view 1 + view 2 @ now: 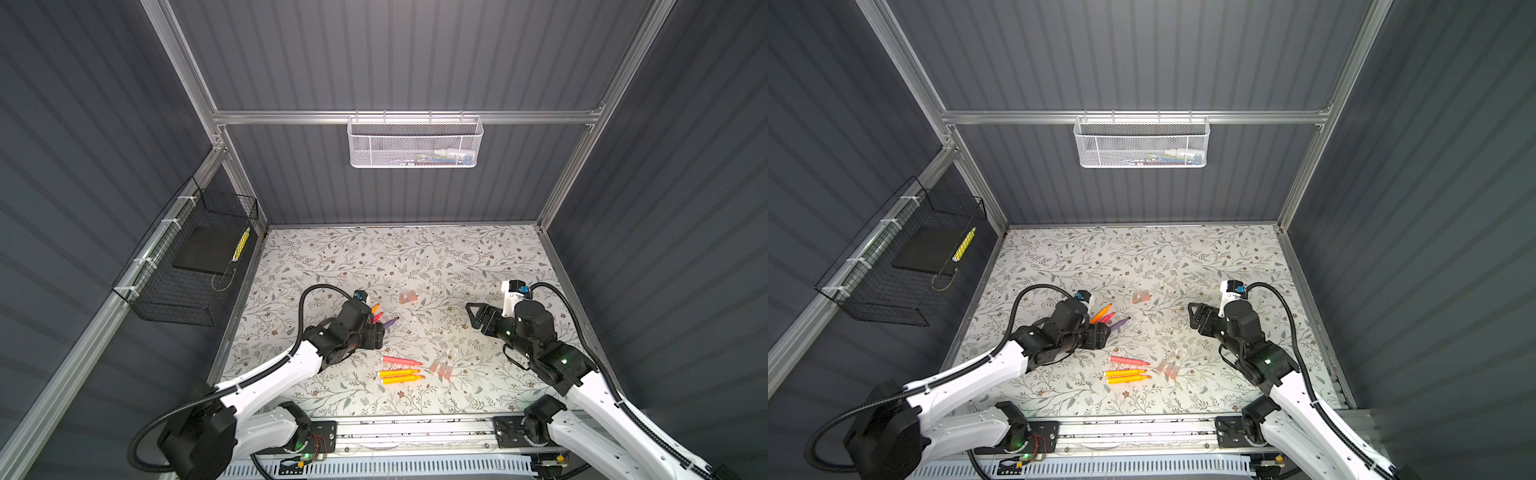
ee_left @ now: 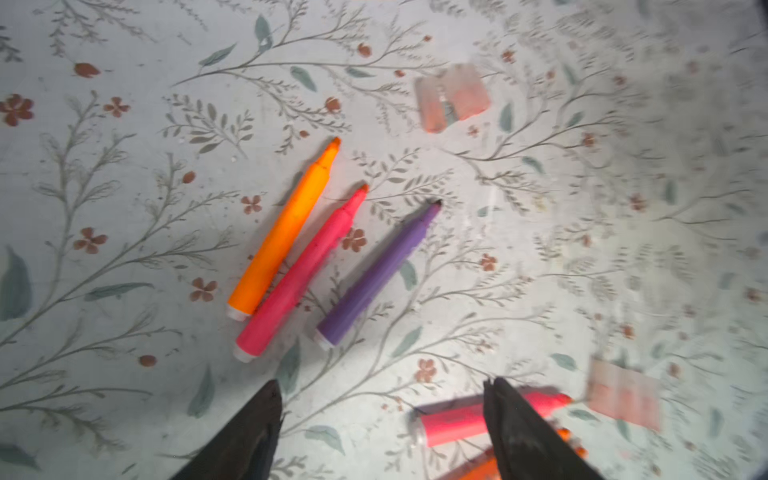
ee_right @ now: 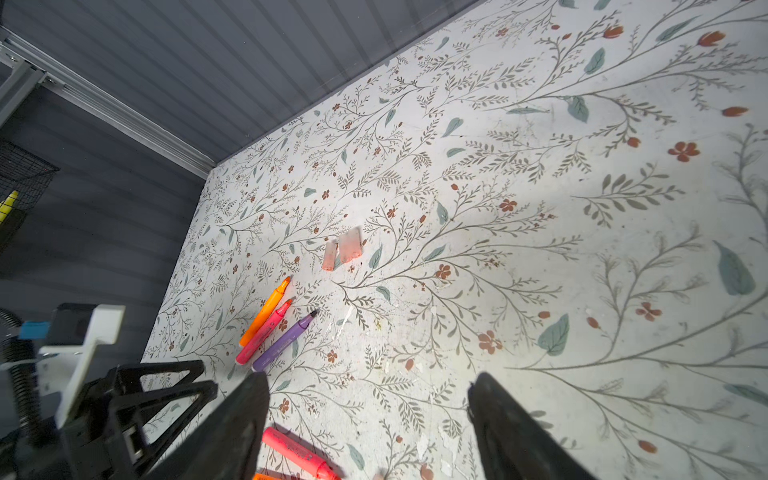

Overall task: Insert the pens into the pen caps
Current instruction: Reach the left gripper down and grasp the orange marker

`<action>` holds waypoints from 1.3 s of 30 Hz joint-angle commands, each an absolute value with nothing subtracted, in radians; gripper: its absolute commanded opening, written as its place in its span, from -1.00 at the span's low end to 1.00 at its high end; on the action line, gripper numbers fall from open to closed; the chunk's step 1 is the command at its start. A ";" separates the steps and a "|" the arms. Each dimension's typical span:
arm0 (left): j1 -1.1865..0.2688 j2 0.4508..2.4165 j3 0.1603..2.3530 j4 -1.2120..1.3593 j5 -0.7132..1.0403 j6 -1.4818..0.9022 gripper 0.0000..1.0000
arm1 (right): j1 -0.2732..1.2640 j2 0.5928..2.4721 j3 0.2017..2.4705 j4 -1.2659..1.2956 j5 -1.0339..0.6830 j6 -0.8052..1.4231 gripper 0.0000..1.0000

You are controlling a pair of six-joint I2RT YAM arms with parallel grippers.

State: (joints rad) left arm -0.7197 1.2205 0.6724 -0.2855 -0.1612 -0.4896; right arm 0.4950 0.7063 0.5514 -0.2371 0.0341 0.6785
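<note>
Nearest the base, on the floral tabletop: a row of three pens lying side by side, the two near orange pens closest in and the near pink pen just behind, tips all bare. Just beside those tips, the near pen caps, a small cluster of translucent pinkish tubes, loose and empty; too blurred to count for certain

Further out, on the left, the left pincer: jaws standing apart with only tabletop between them, gripping nothing. Hovers over the gap between the two pen groups. On the right, the right pincer: likewise spread wide, nothing between the jaws, apart from every pen and cap

Beyond the left pincer, a second group, fanned out: the far orange pen touching the far pink pen at the butt ends, the purple pen just beside, all uncapped, tips aimed toward the back wall. Farther yet, the far pen caps, another little cluster, apart from those tips

Judging from this: no pen capped, no pen or cap picked up, so all six pairings left to do. Looks like the very start, with a first grasp not yet made. Probably calls for one pincer on a pen and one on a cap before any pushing together
</note>
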 commanded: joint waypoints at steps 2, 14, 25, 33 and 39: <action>-0.719 1.378 0.771 -0.343 -0.381 -0.460 0.59 | 0.503 0.689 0.536 -0.252 0.065 0.662 0.55; -0.606 1.607 0.884 -0.280 -0.314 -0.420 0.24 | 0.503 0.744 0.578 -0.253 0.094 0.632 0.54; -0.574 1.647 0.915 -0.300 -0.296 -0.400 0.31 | 0.502 0.744 0.576 -0.256 0.094 0.629 0.54; -0.572 1.668 0.926 -0.320 -0.281 -0.410 0.39 | 0.503 0.726 0.580 -0.270 0.095 0.625 0.54; -0.566 1.719 0.957 -0.357 -0.307 -0.425 0.38 | 0.503 0.718 0.578 -0.272 0.093 0.626 0.56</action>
State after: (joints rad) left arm -0.5739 1.6909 0.9253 -0.3141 -0.2958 -0.4187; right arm 0.4984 0.7265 0.5575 -0.2584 0.0792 0.6426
